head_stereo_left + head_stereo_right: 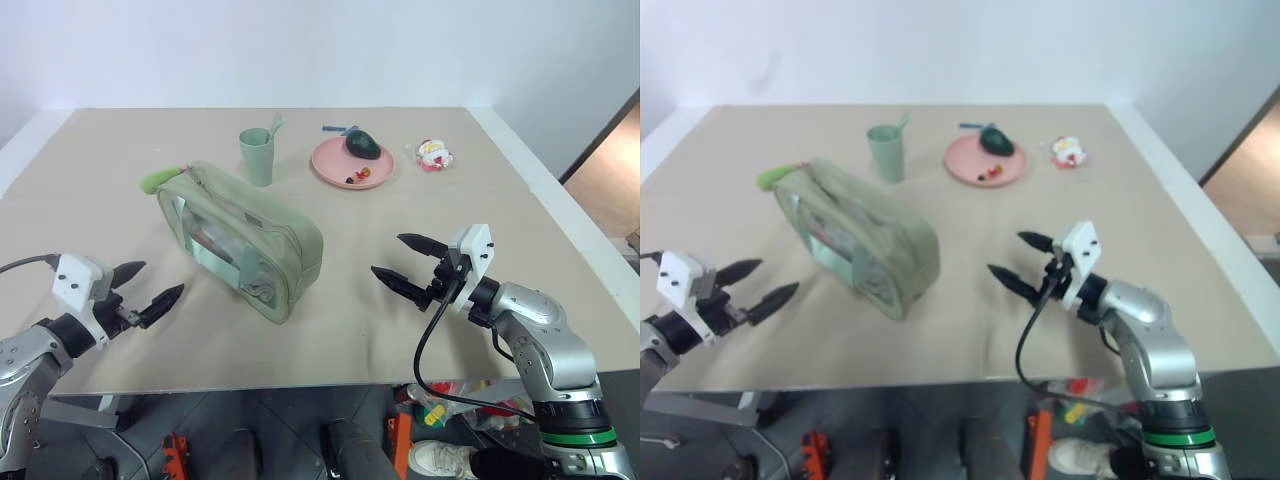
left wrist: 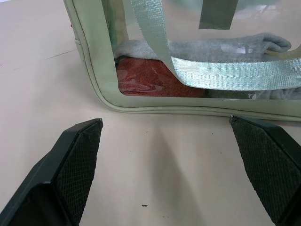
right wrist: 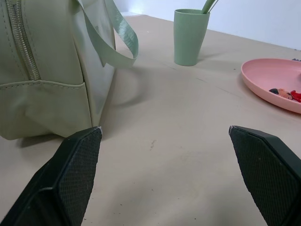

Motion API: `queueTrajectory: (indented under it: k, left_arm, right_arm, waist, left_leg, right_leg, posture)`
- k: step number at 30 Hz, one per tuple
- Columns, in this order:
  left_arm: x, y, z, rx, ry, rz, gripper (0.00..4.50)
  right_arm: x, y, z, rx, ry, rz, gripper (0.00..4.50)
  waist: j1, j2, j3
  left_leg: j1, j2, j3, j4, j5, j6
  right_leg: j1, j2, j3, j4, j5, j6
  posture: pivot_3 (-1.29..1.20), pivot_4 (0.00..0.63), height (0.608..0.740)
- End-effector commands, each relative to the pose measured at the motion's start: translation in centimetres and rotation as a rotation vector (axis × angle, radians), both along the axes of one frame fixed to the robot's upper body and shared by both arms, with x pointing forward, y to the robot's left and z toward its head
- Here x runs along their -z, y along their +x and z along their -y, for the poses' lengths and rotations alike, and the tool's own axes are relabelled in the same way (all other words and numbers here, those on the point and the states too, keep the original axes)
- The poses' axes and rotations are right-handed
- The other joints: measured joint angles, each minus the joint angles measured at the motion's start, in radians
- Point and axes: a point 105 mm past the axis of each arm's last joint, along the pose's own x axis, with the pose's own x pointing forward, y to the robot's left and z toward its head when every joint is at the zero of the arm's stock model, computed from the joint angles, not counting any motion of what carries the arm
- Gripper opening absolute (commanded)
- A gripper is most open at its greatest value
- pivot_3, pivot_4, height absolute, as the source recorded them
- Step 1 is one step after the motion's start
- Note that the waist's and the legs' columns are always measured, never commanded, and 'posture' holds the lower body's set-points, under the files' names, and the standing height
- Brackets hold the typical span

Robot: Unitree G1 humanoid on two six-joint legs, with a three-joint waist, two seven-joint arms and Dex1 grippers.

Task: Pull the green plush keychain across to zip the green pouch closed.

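Note:
The green pouch (image 1: 245, 237) lies slantwise on the table, its clear window (image 2: 197, 52) facing my left side and showing grey and red cloth inside. The lime-green plush keychain (image 1: 158, 179) hangs at the pouch's far left end. My left gripper (image 1: 150, 288) is open near the table's front left, a short way from the pouch's window side. My right gripper (image 1: 405, 265) is open to the right of the pouch, apart from it, pointing at its end with the zipper (image 3: 21, 40) and strap (image 3: 110, 44).
A pale green cup (image 1: 257, 155) with a utensil stands behind the pouch. A pink plate (image 1: 350, 162) holding a dark avocado-like object sits to its right, with a small red-and-white toy (image 1: 434, 155) beyond. The table edge runs just below both grippers.

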Motion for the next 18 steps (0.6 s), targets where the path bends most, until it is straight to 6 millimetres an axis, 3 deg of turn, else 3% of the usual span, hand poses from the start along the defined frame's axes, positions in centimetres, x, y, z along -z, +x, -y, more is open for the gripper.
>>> queueTrajectory:
  k: [1, 5, 11, 18]
  left_arm:
    - [-1.3, 0.0, 0.9, 0.013, -0.010, 0.064, 4.48]
    - [-2.2, -0.7, 3.1, 0.137, -0.036, 0.066, 4.48]
    - [-2.5, -1.5, 3.8, 0.193, -0.042, 0.057, 4.48]
    - [-5.2, -3.6, 7.6, 0.457, -0.040, 0.042, 4.48]
  right_arm:
    - [-1.7, -0.1, 0.2, 0.001, 0.000, 0.056, 4.49]
    - [-1.9, -0.1, 0.2, 0.000, -0.010, 0.060, 4.49]
    - [-1.9, -0.4, 0.2, -0.030, -0.015, 0.040, 4.49]
    - [-5.1, -1.2, -1.3, -0.201, -0.006, 0.022, 4.49]
  waist:
    - [0.000, 0.000, 0.000]
    - [0.000, -0.001, 0.000]
    - [-0.001, -0.001, 0.000]
    - [-0.001, -0.001, 0.001]
  left_leg:
    - [0.000, 0.000, 0.000, 0.000, 0.000, 0.000]
    - [0.000, 0.000, 0.000, 0.001, 0.000, 0.000]
    - [0.000, 0.000, 0.000, 0.000, 0.000, 0.000]
    - [0.000, 0.000, 0.001, 0.001, 0.000, 0.000]
  right_leg:
    - [0.000, 0.000, 0.000, 0.000, 0.000, 0.000]
    - [0.000, -0.001, 0.000, 0.000, 0.000, 0.000]
    - [0.000, 0.000, 0.000, 0.000, 0.000, 0.000]
    - [0.000, 0.000, 0.001, 0.000, 0.000, 0.000]
  posture:
    - [0.00, 0.150, 0.740]
    - [0.00, 0.150, 0.740]
    - [0.00, 0.150, 0.740]
    - [0.00, 0.150, 0.740]
